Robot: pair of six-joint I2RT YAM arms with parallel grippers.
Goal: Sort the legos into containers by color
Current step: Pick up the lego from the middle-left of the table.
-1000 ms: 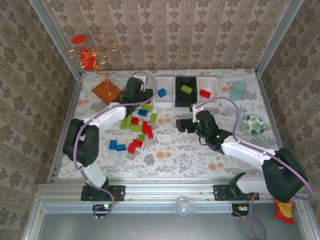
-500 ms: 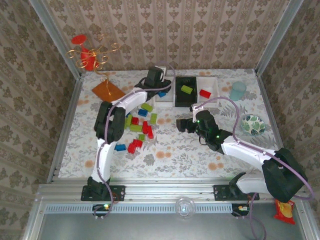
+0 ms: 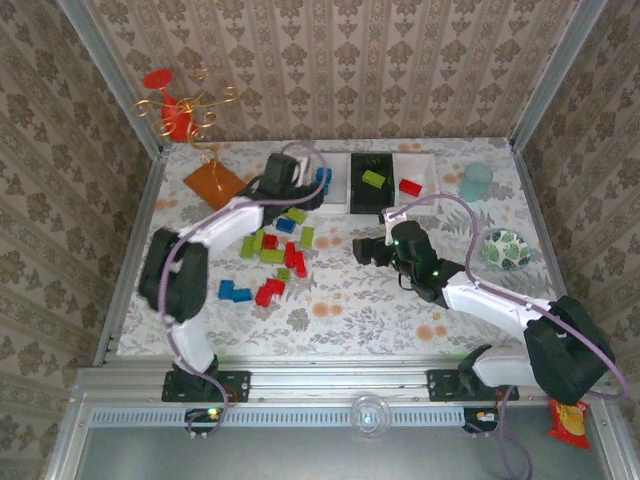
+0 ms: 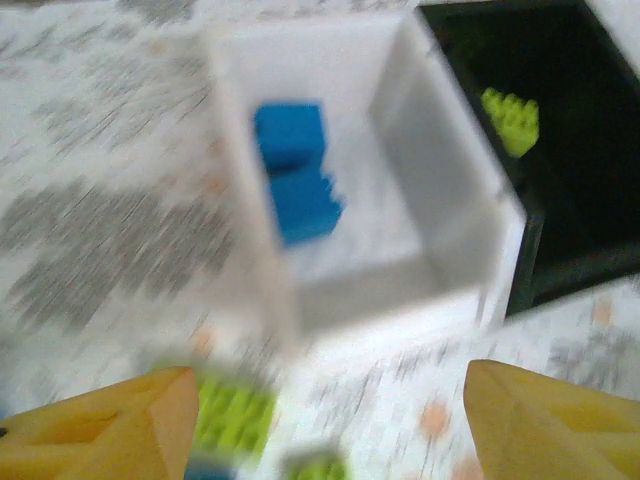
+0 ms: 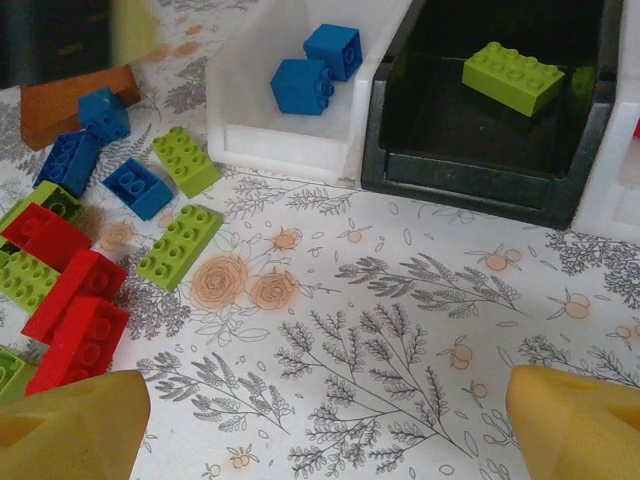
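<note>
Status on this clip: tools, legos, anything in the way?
Left tool open, empty, facing left white bin; two blue legos inside. Right tool open, empty, above table. Loose legos unsorted; nothing blocking.

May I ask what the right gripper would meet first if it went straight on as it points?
Likely the tablecloth just ahead of the right gripper; if level, the near wall of the white container. Depth unclear.
</note>
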